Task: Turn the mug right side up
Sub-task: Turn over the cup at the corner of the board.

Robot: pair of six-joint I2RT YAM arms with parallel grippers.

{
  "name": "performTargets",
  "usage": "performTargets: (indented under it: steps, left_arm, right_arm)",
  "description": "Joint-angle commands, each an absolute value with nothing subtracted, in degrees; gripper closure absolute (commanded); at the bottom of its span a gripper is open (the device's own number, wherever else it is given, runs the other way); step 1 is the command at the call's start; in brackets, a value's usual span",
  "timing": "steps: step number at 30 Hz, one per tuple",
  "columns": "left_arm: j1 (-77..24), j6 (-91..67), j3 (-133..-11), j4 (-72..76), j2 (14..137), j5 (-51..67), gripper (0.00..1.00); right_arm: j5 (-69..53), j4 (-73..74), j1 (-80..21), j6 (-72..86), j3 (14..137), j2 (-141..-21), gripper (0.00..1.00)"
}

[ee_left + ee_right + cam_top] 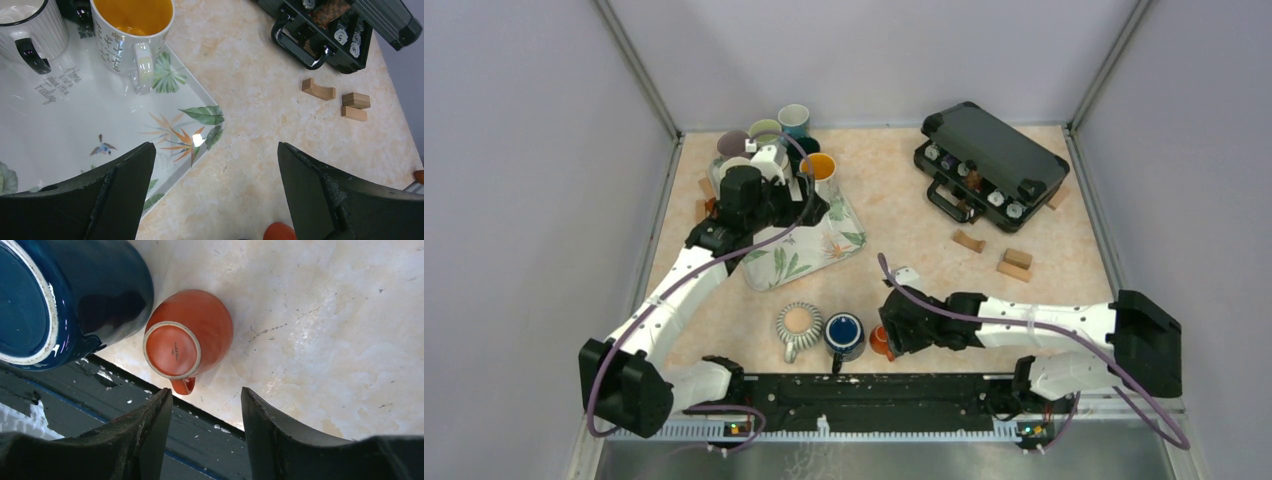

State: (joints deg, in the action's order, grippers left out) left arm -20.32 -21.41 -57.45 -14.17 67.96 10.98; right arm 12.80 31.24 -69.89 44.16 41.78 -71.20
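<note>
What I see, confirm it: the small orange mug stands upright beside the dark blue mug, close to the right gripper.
Not quite. The orange mug is upside down, not upright: the right wrist view shows its ringed base facing up. It does stand beside the dark blue mug, close to the right gripper.

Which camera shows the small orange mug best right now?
Right wrist: the orange mug sits mid-frame, base up, handle toward the black rail, beside the dark blue mug. Top external shows only a sliver beside the right gripper. Left wrist catches an orange scrap at its bottom edge.
</note>
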Motion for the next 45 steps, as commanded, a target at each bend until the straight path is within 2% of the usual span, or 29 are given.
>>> performTargets:
  steps: [1, 11, 16, 27, 36, 45]
  left_arm:
    - [-19.48, -22.23, -56.71, -12.18, 66.08, 12.51, 0.02]
    - [-18.38, -22.50, -56.12, -11.65, 66.55, 14.22, 0.01]
    - [-17.95, -22.59, -56.07, -11.37, 66.75, 14.75, 0.02]
    - [-17.66, -22.85, -55.90, -11.07, 67.10, 15.33, 0.02]
    - [-17.49, -22.96, -55.81, -10.91, 67.41, 15.60, 0.01]
    - [-17.31, -23.03, -55.66, -10.86, 67.67, 15.77, 0.02]
  right_arm:
    - [13.61, 30.74, -71.63, 45.06, 46.06, -73.88, 0.48]
    - [13.37, 30.56, -71.98, 45.09, 47.57, -76.98, 0.49]
    - [13.02, 30.74, -71.98, 44.71, 48.32, -79.41, 0.59]
    - [17.61, 32.58, -70.89, 45.15, 49.66, -81.07, 0.64]
    - [15.56, 29.82, -65.89, 40.93, 48.96, -79.99, 0.74]
    - [13.68, 28.21, -65.81, 38.70, 49.20, -81.60, 0.77]
